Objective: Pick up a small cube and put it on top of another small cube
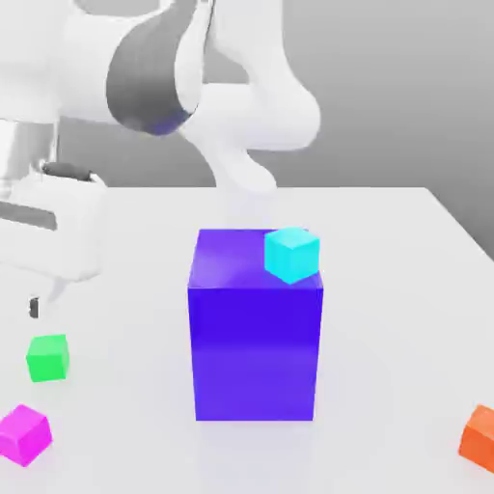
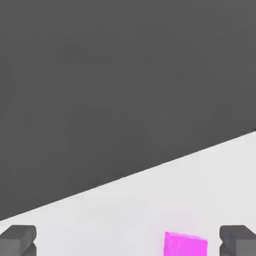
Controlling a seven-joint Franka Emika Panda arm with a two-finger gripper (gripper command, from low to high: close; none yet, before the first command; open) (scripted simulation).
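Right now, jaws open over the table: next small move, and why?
Probably shift sideways to center on the pink cube, then descend. In the hand view the gripper is open and empty, and the cube sits close to one fingertip, not midway; it rests untouched on the table.

White robot arm [image 1: 193, 87] above white table [image 1: 405, 318]. Big blue-purple block [image 1: 256, 347] at centre, cyan cube [image 1: 290, 255] on its top corner. Green cube [image 1: 47, 357], magenta-pink cube [image 1: 23, 434] at exterior view's left; orange cube [image 1: 480, 436] at right edge
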